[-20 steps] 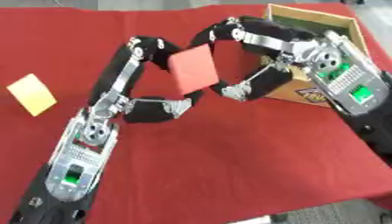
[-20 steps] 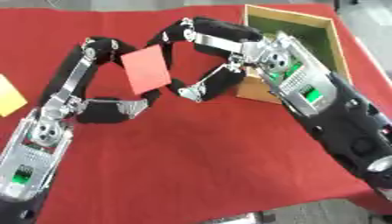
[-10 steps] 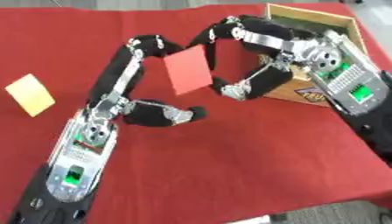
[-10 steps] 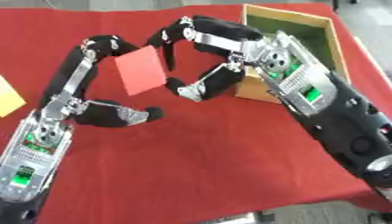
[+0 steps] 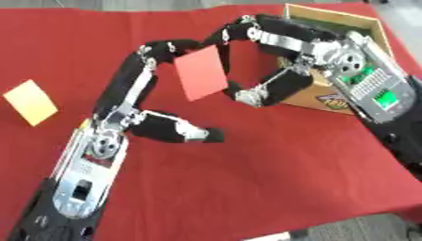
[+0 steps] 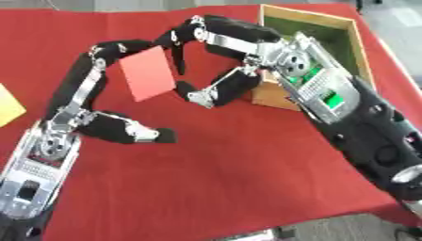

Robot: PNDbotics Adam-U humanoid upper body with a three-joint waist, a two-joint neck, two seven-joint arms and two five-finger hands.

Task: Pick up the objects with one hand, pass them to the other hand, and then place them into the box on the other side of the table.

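Observation:
A red block is held above the red tablecloth, between my two hands. My right hand point(image 5: 284, 84) comes in from the right and is shut on it: its fingers point(image 5: 247, 29) arch over the block's top right corner and its thumb meets the lower right edge. My left hand point(image 5: 132, 84) reaches up from the lower left. Its fingertips lie at the block's top left corner, while its thumb point(image 5: 185, 132) is spread well below, clear of the block. The wooden box point(image 6: 306, 13) with a green inside stands at the far right, behind my right hand.
A yellow block sits on the cloth at the far left. The table's front edge point(image 5: 346, 221) cuts across the lower right corner. Open red cloth lies in front of both hands.
My left thumb has swung down and away from the red block, letting go. My right hand has stayed closed on the block, which has hardly moved.

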